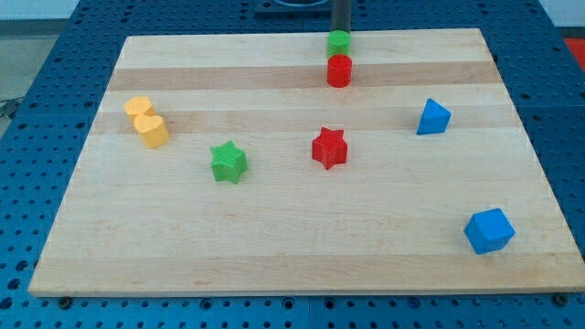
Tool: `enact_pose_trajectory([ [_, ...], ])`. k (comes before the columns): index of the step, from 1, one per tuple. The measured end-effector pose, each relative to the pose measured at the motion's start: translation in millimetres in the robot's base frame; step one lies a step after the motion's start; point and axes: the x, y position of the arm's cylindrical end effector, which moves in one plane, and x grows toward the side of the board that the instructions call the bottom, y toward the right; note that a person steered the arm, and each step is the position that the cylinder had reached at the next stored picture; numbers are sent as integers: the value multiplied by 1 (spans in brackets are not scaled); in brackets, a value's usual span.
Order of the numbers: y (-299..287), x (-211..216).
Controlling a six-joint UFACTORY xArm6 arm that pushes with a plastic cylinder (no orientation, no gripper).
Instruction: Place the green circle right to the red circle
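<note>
Resting my tip [340, 31], a jawless rod, behind the green circle [339, 42], I judge its placement right of the red circle [339, 70] pending.

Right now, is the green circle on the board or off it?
On. The green circle sits at the board's top edge, just above the red circle.

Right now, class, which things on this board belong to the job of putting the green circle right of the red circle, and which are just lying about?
Belong to the job:
green circle, near the view's top
red circle, just below it
my tip, just behind the green circle

Lying about:
yellow blocks
green star
red star
blue triangle
blue cube
</note>
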Motion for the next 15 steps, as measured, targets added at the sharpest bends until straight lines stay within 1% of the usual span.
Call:
enact_pose_trajectory([
  [1, 1, 0],
  [2, -45, -1],
  [3, -59, -1],
  [5, -45, 24],
  [6, -45, 24],
  [7, 4, 38],
  [8, 16, 38],
  [10, 59, 37],
  [11, 107, 37],
  [12, 108, 37],
  [13, 131, 40],
  [14, 129, 40],
  [15, 92, 40],
])
